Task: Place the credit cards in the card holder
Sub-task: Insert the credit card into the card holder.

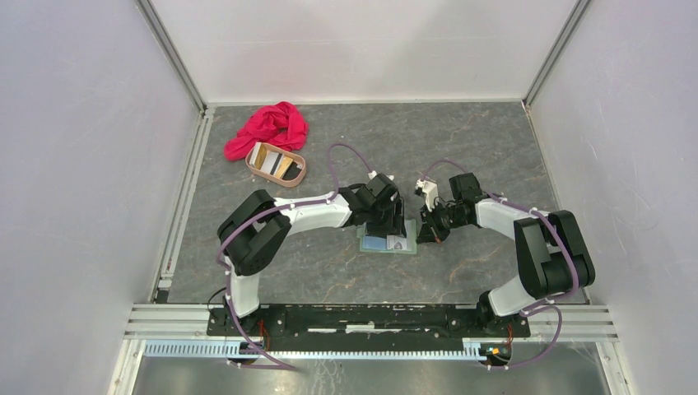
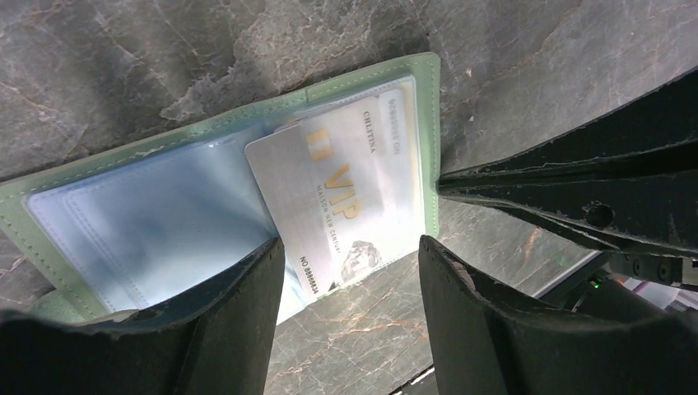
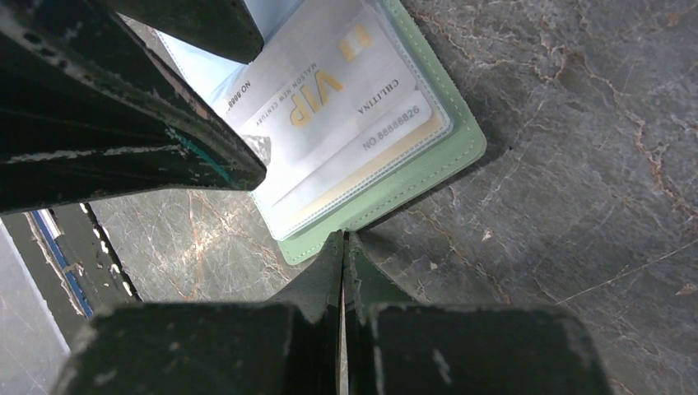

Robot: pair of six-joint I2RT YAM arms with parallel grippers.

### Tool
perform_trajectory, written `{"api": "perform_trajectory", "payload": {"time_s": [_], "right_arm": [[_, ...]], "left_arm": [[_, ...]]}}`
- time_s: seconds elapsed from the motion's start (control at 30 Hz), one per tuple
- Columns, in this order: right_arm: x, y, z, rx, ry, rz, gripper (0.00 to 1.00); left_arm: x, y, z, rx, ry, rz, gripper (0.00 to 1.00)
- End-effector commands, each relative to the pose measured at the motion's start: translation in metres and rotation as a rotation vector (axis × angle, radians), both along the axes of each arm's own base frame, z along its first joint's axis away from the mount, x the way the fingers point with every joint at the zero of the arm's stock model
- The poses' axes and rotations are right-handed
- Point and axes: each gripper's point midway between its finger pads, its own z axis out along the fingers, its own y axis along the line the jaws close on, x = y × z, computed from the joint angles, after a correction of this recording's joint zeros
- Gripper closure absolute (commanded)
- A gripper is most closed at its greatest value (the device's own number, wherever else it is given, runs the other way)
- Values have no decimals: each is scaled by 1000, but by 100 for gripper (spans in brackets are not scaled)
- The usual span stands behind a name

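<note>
the card holder (image 1: 387, 244) lies open on the worktop (image 1: 494, 148), a silvery-white card (image 2: 346, 189) partly in its 3 o'clock pocket. the left tool (image 2: 350, 263) stands released astride that card; the right tool (image 3: 343, 247), clenched empty, touches the holder's 3 o'clock edge.

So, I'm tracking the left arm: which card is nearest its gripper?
The silvery-white VIP card on the open card holder, beneath the left gripper; another card lies under it in the same pocket, and the rest lie far off in the tan tray.

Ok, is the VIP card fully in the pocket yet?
Partly in. The VIP card lies tilted, one end under a clear pocket of the card holder, the other end sticking out.
</note>
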Motion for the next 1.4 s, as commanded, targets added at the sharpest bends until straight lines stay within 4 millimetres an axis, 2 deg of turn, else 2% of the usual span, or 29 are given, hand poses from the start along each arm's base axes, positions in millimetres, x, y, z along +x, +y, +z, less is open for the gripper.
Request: {"api": "perform_trajectory", "payload": {"time_s": [0.0,0.17,0.43,1.0,1.13,1.37], "right_arm": [[3,4,2,22,-17,7,100],[3,4,1,20,-18,6,100],[5,5,3,20,-26,8,100],[14,0,10,-2,-88,-1,100],[13,0,10,-1,-85,-1,100],[13,0,9,-3,-83,-1,100]], "left_arm": [[0,-16,6,-70,-16,-48,32],[-3,-33,5,-174,14,-45,33],[3,-43,16,-248,-20,-31,33],[10,-32,38,-278,-101,24,33],[14,-20,30,-189,-111,37,33],[16,-20,16,-134,-98,30,33]]}}
